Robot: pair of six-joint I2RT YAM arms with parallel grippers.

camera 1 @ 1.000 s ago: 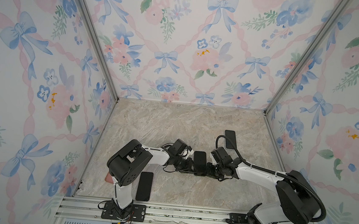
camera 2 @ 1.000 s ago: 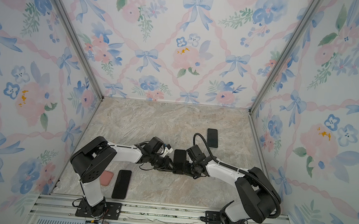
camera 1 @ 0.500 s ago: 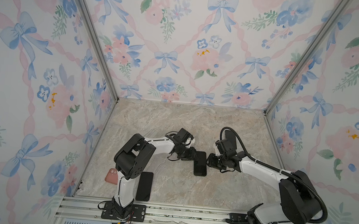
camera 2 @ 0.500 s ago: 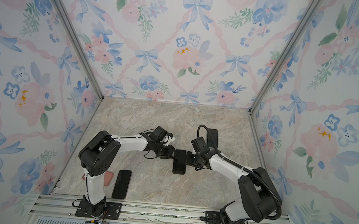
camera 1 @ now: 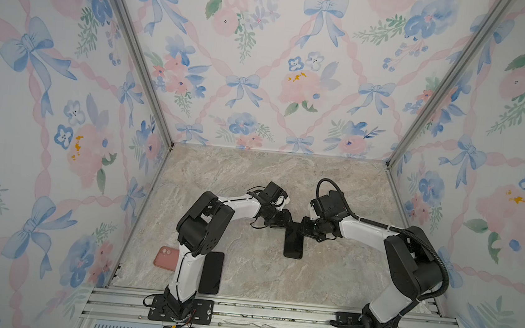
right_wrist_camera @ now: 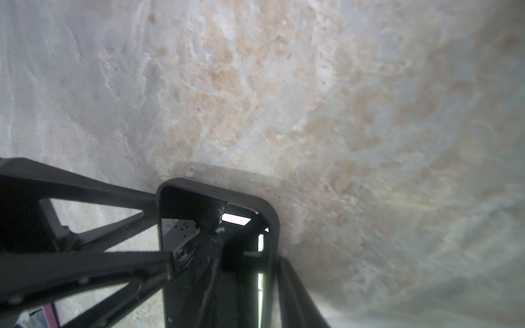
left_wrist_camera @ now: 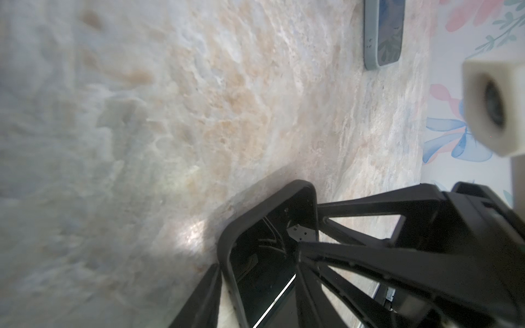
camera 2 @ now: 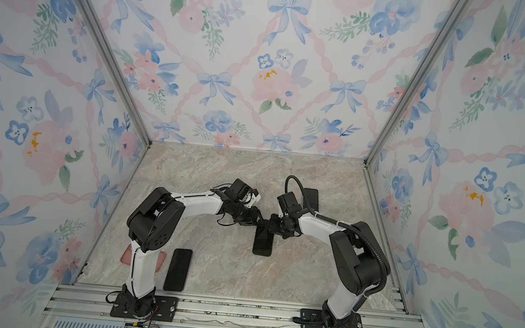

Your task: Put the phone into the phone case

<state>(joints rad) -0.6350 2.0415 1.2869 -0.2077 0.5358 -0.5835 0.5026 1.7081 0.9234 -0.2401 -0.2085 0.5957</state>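
Black phone case: far end lies between left hand and right hand.

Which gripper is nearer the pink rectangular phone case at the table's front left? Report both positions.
Left. The left gripper is at the far end of the black cased phone, on the side facing the pink phone case; the right gripper is opposite, on the side away.

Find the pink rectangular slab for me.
The pink rectangular slab lies front left on the marble table in both top views, partly behind the left arm.
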